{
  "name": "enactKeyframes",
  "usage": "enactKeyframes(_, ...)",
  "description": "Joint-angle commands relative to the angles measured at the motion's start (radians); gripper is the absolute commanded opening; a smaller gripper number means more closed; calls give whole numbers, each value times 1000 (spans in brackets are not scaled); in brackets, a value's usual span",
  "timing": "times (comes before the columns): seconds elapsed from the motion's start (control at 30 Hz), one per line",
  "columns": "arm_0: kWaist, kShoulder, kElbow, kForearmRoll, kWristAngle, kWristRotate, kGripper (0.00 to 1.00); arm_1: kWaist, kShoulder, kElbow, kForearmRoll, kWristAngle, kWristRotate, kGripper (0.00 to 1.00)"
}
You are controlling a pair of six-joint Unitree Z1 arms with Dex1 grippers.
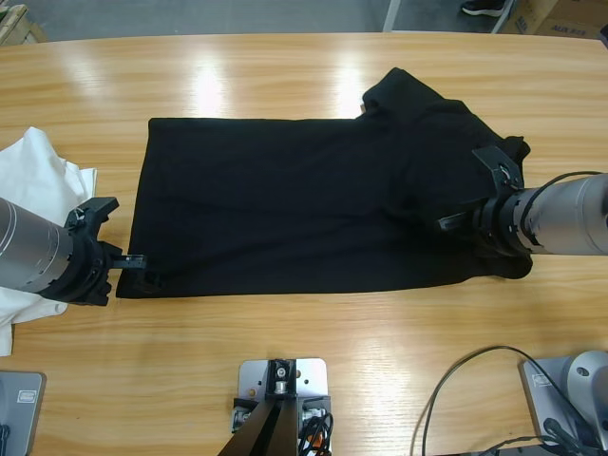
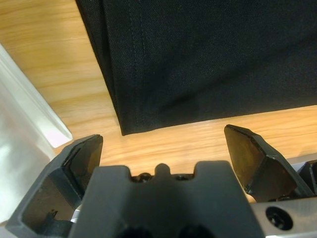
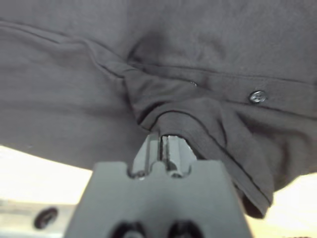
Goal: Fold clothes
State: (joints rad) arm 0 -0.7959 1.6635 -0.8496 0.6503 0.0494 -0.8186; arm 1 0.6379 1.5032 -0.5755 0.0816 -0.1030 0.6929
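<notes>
your black soft-fabric polo shirt point(image 1: 285, 204) lies flat mid-worktop point(image 1: 285, 76); it's limp, so pinch hems. right fingers point(image 3: 161, 141) clench its sleeve; left fingers point(image 2: 84, 158) spread wide, empty, near its hem corner.

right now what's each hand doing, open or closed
Left hand: open, empty, just short of the black polo's hem corner.
Right hand: closed on the black polo's sleeve fabric.

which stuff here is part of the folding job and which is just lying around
In the job:
black polo, flat on the table
right gripper, shut on its sleeve
left gripper, open by its hem corner
white shirt, at the table's end

Lying about:
cables
</notes>
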Motion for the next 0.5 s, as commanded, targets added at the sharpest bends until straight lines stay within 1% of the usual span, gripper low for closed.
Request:
enactKeyframes(0.03, -32, 39, 37, -26, -3, -37, 968, -24, -134, -180, 257, 73, 14, 0)
enactKeyframes(0.1, -40, 40, 44, -33, -3, -46, 968, -24, -143, -187, 293, 113, 55, 0)
enactKeyframes(0.2, -45, 44, 60, -47, -3, -49, 968, -12, -93, -158, 286, 156, 66, 0)
enactKeyframes(0.27, -45, 46, 63, -51, -3, -50, 968, -11, -42, -117, 241, 167, 69, 0)
enactKeyframes(0.4, -46, 49, 64, -51, -4, -55, 968, 17, 23, -110, 168, 221, 90, 0)
enactKeyframes(0.5, -50, 50, 63, -57, -5, -59, 968, 32, 69, -107, 134, 220, 92, 0)
